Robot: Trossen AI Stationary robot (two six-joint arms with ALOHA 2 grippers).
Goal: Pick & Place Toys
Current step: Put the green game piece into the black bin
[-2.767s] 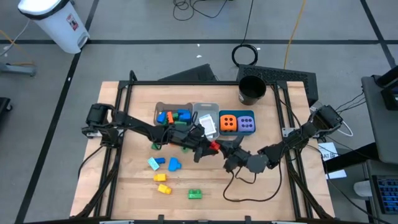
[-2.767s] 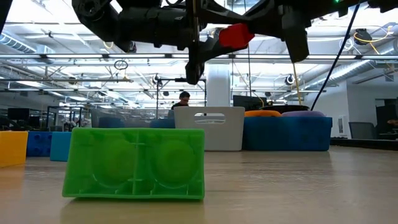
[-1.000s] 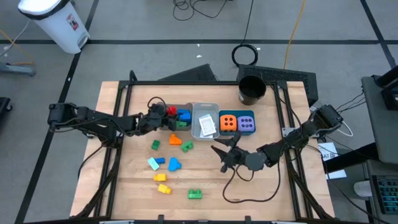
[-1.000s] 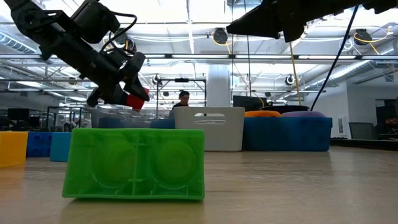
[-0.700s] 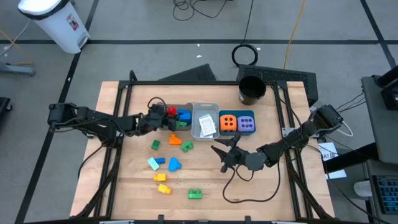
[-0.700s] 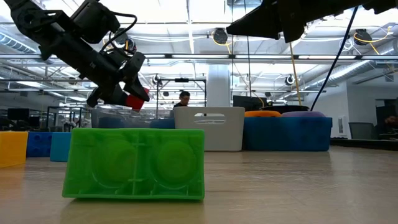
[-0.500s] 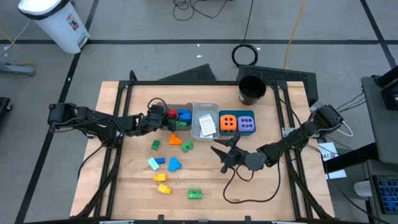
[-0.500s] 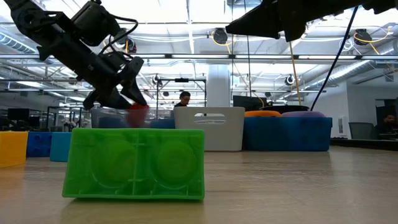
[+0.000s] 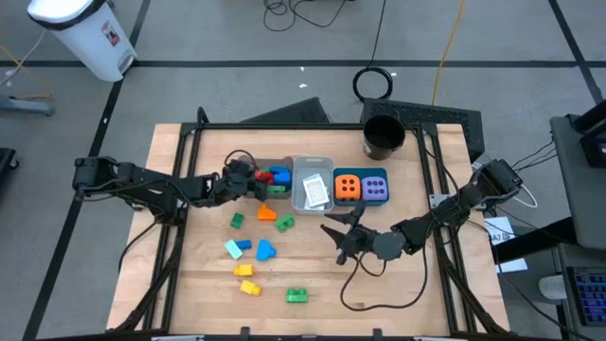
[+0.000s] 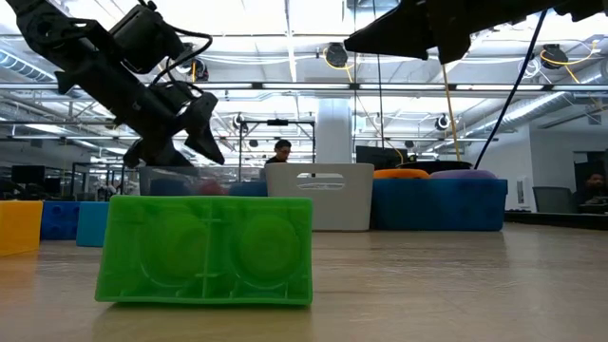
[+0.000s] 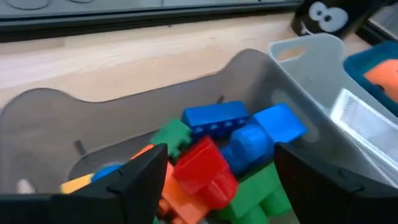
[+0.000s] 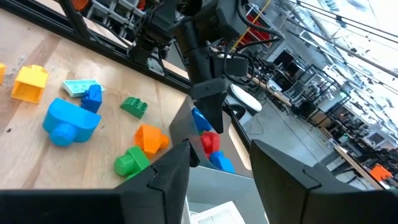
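left gripper (image 9: 248,175) hangs over the grey rectangular plastic bin (image 9: 248,165) at the back of the table, its two dark fingers (image 11: 134,180) spread apart with nothing between them; a small red plastic brick (image 11: 206,171) lies loose just below them on top of the pile in that bin, among blue bricks (image 11: 214,117), a green brick (image 11: 249,190) and an orange one. right gripper (image 9: 336,234) hovers over bare wood near the middle of the table, just in front of the bins, its fingers held apart and empty

the pale wooden table (image 9: 417,275) carries a row of three bins along its back: the grey one, then a clear rectangular bin (image 9: 312,167) holding flat white cards (image 9: 316,193), then a teal rectangular bin (image 9: 360,173) with an orange dotted cube (image 9: 347,188) and a purple dotted cube (image 9: 376,188) side by side. a black round cup (image 9: 383,137) stands behind the teal bin

loose bricks lie on the wood in front of the grey bin: a small green brick (image 9: 236,221), an orange brick (image 9: 267,213) and a green peg-shaped brick (image 9: 285,224) nearest it; farther forward a pale teal brick (image 9: 233,249) touching a small blue one, and a rounded blue brick (image 9: 265,251); then two yellow bricks (image 9: 248,280), and a green two-stud brick (image 9: 297,296) closest to the front edge, which fills the low view's foreground (image 10: 206,249)
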